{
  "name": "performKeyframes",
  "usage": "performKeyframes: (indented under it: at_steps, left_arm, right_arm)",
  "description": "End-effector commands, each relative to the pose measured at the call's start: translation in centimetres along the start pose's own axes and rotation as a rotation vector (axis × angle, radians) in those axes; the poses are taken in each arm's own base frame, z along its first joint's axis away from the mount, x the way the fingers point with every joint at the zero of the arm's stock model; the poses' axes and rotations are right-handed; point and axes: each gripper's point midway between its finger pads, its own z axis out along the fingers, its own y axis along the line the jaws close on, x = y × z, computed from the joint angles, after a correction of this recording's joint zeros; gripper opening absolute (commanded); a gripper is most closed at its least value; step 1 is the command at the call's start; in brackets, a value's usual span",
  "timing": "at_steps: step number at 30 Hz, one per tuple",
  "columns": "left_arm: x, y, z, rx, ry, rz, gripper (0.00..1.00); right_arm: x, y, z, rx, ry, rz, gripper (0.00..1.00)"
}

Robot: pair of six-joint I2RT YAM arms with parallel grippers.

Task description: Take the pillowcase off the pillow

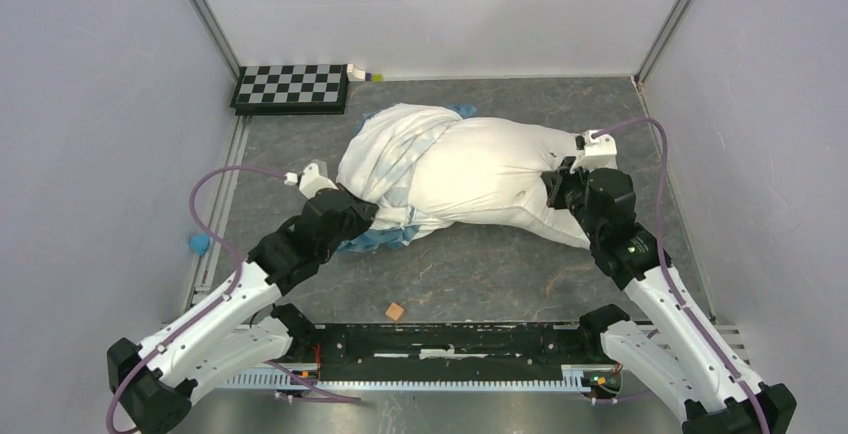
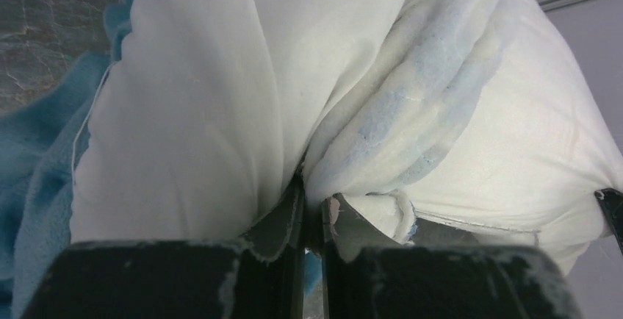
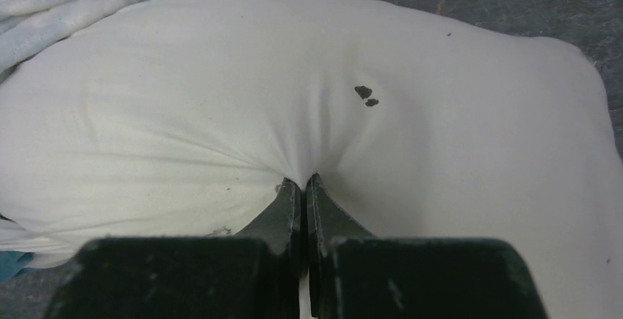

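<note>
The pillow (image 1: pixel 490 169) lies plump and off-white in the middle of the table. The pillowcase (image 1: pixel 385 159) is bunched around its left end, with blue trim (image 1: pixel 375 239) spilling out below. My left gripper (image 1: pixel 365 209) is shut on the pillowcase at that end. In the left wrist view my left gripper (image 2: pixel 314 194) pinches a fold of the pillowcase (image 2: pixel 411 106), and its blue underside (image 2: pixel 44 157) hangs at the left. My right gripper (image 1: pixel 555 182) is shut on the pillow's right part. In the right wrist view my right gripper (image 3: pixel 303 181) pinches the pillow (image 3: pixel 441 135), and the pillowcase (image 3: pixel 66 3) is bunched at the top left.
A checkerboard (image 1: pixel 290 87) lies at the back left with a small white and yellow-green item (image 1: pixel 365 74) beside it. A small brown cube (image 1: pixel 395 310) sits near the front. A blue object (image 1: pixel 200 244) lies at the left edge. Grey walls enclose the table.
</note>
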Motion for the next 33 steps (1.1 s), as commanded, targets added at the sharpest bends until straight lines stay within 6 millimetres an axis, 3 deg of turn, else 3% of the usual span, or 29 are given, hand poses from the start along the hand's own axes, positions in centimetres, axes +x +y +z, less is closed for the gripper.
performKeyframes:
  at_steps: [1,6,9,11,14,15,18,20,22,24,28,33]
  left_arm:
    - [-7.0,7.2,-3.1,-0.322,-0.266,0.187,0.02]
    - [-9.4,4.9,-4.4,-0.279,-0.280,0.309,0.02]
    - [-10.3,1.7,-4.7,-0.193,-0.246,0.378,0.02]
    - [-10.6,-1.2,-4.9,-0.088,-0.217,0.404,0.02]
    - [-10.4,-6.1,-5.5,0.097,-0.156,0.402,0.02]
    - [-10.1,-7.6,-5.6,0.145,-0.129,0.388,0.02]
    - [-9.1,-11.9,-6.3,0.300,-0.025,0.360,0.02]
    - [-8.5,-13.7,-6.4,0.359,0.030,0.347,0.02]
    - [-8.3,-14.6,-6.1,0.374,0.050,0.343,0.02]
    - [-8.6,-14.9,-6.0,0.372,0.046,0.341,0.02]
    - [-9.3,-15.5,-6.1,0.375,0.027,0.342,0.02]
    - [-10.1,-16.1,-6.2,0.370,0.010,0.359,0.02]
  right_arm:
    - [-8.3,-9.7,-3.6,0.523,-0.260,-0.001,0.00]
    - [-10.8,-9.4,-3.6,0.519,-0.285,-0.081,0.00]
    - [-11.9,-6.2,-2.1,0.331,-0.235,-0.172,0.03]
    - [-12.3,-3.0,-1.1,0.153,-0.212,-0.222,0.19]
    - [-12.6,1.1,-0.5,-0.076,-0.210,-0.277,0.63]
    - [-12.7,2.2,-0.5,-0.139,-0.210,-0.291,0.72]
    - [-12.9,5.2,-0.9,-0.312,-0.210,-0.354,0.87]
    - [-12.6,7.9,-2.0,-0.479,-0.227,-0.402,0.96]
    - [-12.2,10.1,-2.9,-0.603,-0.240,-0.407,0.98]
    - [-11.6,11.4,-3.0,-0.621,-0.224,-0.423,0.98]
    - [-8.2,13.8,-2.2,-0.620,-0.103,-0.558,0.98]
    - [-5.1,17.9,-2.9,-0.737,-0.068,-0.645,0.98]
